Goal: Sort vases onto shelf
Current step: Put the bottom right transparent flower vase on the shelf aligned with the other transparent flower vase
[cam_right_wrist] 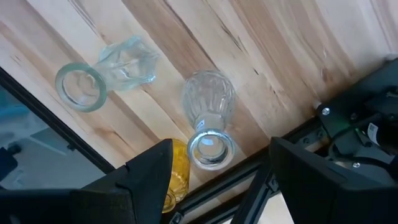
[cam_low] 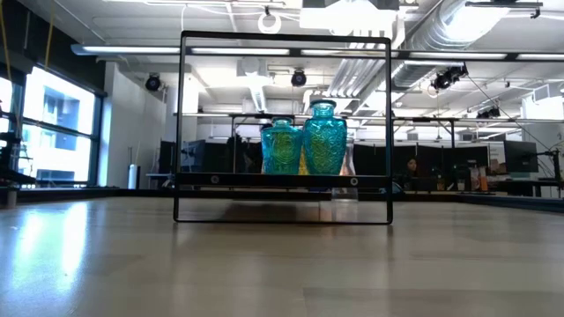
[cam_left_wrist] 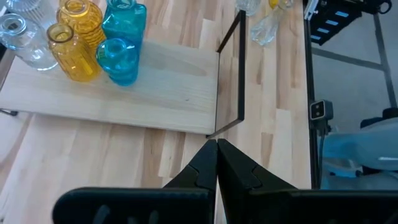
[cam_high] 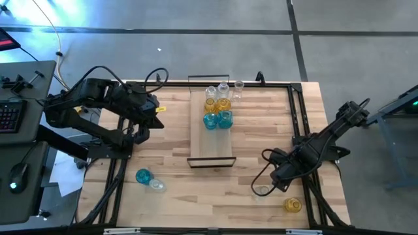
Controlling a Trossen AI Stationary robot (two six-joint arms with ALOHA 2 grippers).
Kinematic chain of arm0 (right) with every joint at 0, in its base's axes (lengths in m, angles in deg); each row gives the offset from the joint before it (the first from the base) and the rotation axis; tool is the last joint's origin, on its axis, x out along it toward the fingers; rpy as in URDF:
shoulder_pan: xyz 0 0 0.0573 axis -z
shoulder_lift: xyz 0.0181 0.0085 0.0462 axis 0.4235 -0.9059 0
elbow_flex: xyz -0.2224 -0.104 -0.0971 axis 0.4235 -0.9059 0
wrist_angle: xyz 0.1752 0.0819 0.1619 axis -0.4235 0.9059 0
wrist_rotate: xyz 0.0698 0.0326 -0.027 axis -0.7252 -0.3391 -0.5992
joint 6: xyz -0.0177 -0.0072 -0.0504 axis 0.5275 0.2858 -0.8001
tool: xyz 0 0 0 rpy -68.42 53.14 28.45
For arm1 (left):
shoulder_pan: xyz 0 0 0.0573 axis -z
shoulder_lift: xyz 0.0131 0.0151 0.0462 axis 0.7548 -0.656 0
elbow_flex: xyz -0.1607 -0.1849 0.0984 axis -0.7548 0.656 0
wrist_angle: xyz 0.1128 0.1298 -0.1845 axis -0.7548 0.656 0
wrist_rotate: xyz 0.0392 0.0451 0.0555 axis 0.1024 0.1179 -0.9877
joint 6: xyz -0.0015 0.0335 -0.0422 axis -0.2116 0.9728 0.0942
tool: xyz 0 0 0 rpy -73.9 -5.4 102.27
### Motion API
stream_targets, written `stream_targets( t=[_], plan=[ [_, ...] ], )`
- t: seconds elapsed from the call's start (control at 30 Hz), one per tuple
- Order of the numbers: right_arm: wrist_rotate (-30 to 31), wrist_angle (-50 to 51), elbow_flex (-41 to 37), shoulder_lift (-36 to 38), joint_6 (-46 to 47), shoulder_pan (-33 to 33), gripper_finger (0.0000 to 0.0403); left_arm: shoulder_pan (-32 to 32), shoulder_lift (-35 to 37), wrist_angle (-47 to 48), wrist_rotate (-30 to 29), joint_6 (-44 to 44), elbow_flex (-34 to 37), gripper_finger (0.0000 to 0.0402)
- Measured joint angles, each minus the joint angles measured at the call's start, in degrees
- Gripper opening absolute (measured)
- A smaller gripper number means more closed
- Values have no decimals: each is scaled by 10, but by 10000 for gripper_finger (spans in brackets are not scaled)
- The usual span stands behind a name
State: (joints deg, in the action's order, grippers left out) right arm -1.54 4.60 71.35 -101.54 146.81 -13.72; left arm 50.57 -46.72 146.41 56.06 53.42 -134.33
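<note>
The shelf point(cam_high: 212, 134) lies mid-table, and on its far end stand clear point(cam_high: 224, 89), amber point(cam_high: 217, 103) and teal vases point(cam_high: 217, 120). The low view shows the two teal ones point(cam_low: 304, 141) on it. My right gripper point(cam_high: 279, 181) hangs open at the near right, pointing down over a clear vase point(cam_right_wrist: 208, 106), whose mouth point(cam_right_wrist: 211, 149) shows between the fingers, apart from them. Beside it are another clear vase point(cam_right_wrist: 106, 71) and an amber one point(cam_high: 292, 205). My left gripper point(cam_left_wrist: 217, 158) is shut, held above the table left of the shelf.
A teal vase point(cam_high: 143, 175) and a clear one point(cam_high: 157, 185) lie on the tabletop at the near left. Black frame rails point(cam_high: 297, 117) run along the table's edges. The near half of the shelf board point(cam_left_wrist: 155, 93) is bare.
</note>
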Motion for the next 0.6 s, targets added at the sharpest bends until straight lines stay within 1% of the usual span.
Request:
stream_targets(
  t=[0.23,0.6],
  plan=[
    [1,13,0,0,33,-11,252,0,0,0,0,18,0,1],
    [1,6,0,-2,68,-23,252,0,0,0,0,15,0,1]
  ],
)
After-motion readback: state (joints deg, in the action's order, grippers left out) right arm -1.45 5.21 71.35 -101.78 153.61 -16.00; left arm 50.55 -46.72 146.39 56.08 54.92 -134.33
